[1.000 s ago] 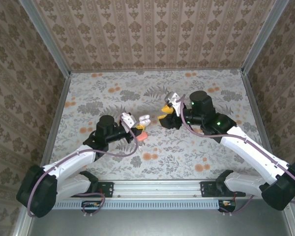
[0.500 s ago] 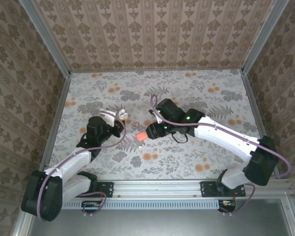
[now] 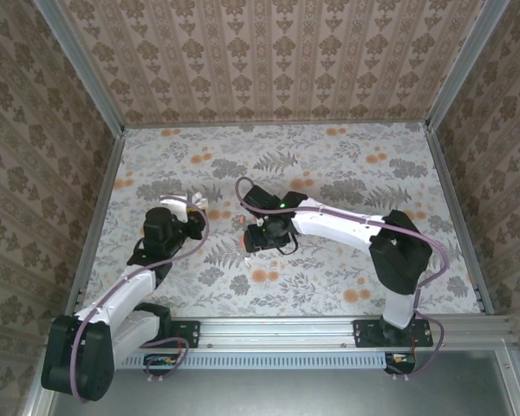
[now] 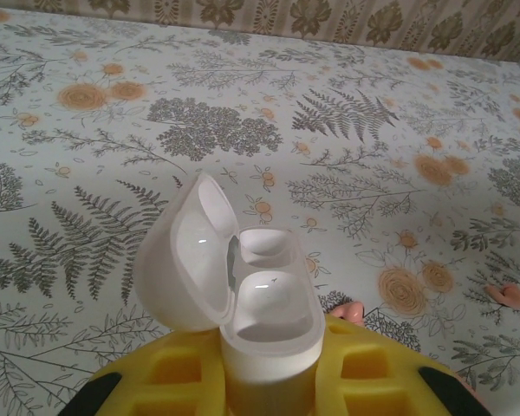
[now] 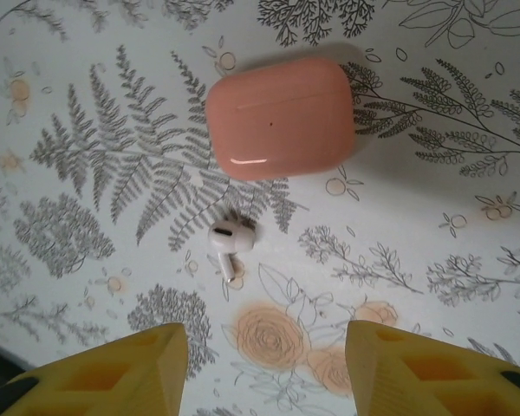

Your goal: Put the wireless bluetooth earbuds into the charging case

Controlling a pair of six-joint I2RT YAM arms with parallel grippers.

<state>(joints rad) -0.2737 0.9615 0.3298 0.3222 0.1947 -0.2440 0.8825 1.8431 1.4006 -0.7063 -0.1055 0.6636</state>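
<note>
Earbud [image 5: 230, 242], white, likely light and slippery, lying on floral mat [image 5: 433, 260] beside closed coral case [image 5: 282, 117], under right gripper [image 5: 264, 338], jaws apart; best pinched across bulb; left gripper [image 4: 269, 368] clamps open white charging case [image 4: 260, 295].

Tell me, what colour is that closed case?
The closed case is coral pink; right wrist view shows it best.

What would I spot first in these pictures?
The open white case, lid flipped up, sticks up between the yellow fingers of the left gripper. Under the open right gripper a shiny coral-pink case lies shut on the flowery table, a white earbud close beside it, not touching.
</note>
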